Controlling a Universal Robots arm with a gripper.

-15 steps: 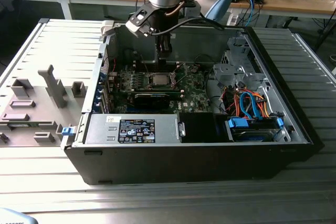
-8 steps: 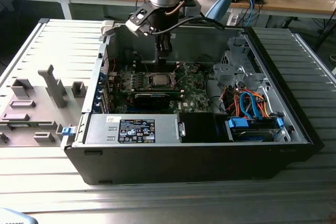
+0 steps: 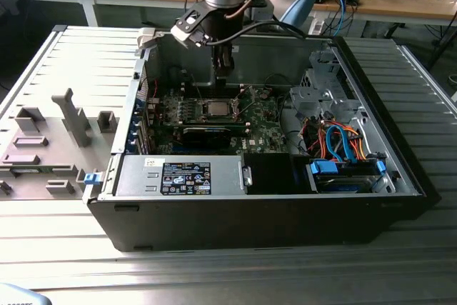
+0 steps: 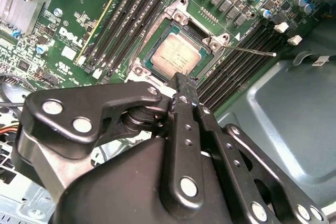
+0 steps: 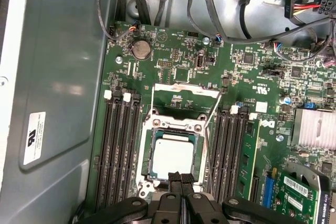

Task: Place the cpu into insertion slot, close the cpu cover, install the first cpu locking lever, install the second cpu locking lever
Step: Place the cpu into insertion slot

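Note:
The cpu (image 5: 173, 156) (image 4: 176, 59), a silver-grey square, lies flat in the insertion slot (image 5: 146, 157) on the green motherboard (image 5: 178, 66). The cpu cover (image 5: 185, 88) is a thin metal frame swung open on the side of the slot away from my gripper. My gripper (image 5: 181, 178) (image 4: 185, 83) is shut with nothing between its fingers, its tips well above the cpu. A thin metal lever (image 4: 253, 51) sticks out beside the slot. In the exterior view the gripper (image 3: 223, 75) hangs well above the slot (image 3: 218, 108).
Black memory slots (image 5: 119, 150) flank the socket on both sides. A finned heatsink (image 5: 314, 127) and cables (image 5: 247, 19) lie nearby. The open computer case (image 3: 257, 208) has tall walls, a drive bay with orange and blue cables (image 3: 341, 144), and a power supply (image 3: 182, 176).

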